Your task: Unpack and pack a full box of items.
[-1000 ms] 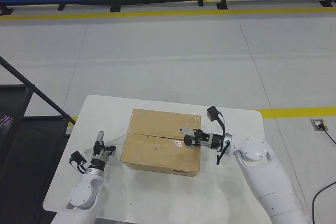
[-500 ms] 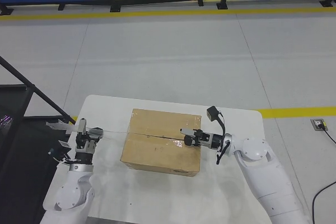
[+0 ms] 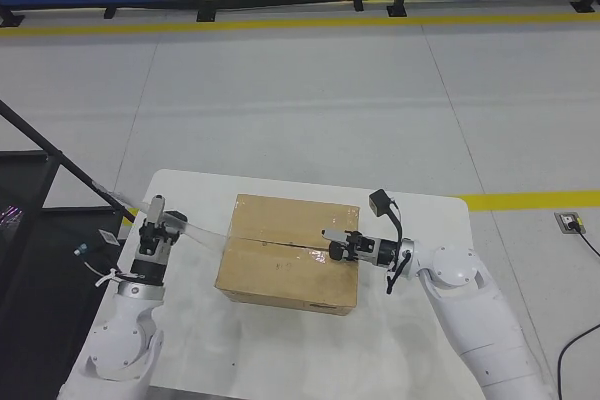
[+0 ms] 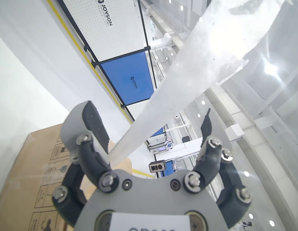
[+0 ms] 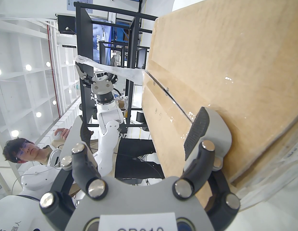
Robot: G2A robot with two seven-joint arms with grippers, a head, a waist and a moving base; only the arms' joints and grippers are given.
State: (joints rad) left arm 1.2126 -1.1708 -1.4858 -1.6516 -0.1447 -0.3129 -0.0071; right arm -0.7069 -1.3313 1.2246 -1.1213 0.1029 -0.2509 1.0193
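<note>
A closed cardboard box (image 3: 290, 255) is seen mid-tabletop (image 3: 420, 230). Clear tape (image 4: 199, 56) is stretched from its seam to the left hand (image 4: 149, 114), whose fingers are apart, and is stuck to 1 pad. The right hand (image 3: 332, 246), also spread, is rested on the box top. Unpacking and repacking are judged undone.

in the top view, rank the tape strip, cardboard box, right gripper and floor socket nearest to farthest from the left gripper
1. tape strip, right at the left gripper
2. cardboard box, mid-table
3. right gripper, on the box top's right part
4. floor socket, far off to the right
</note>
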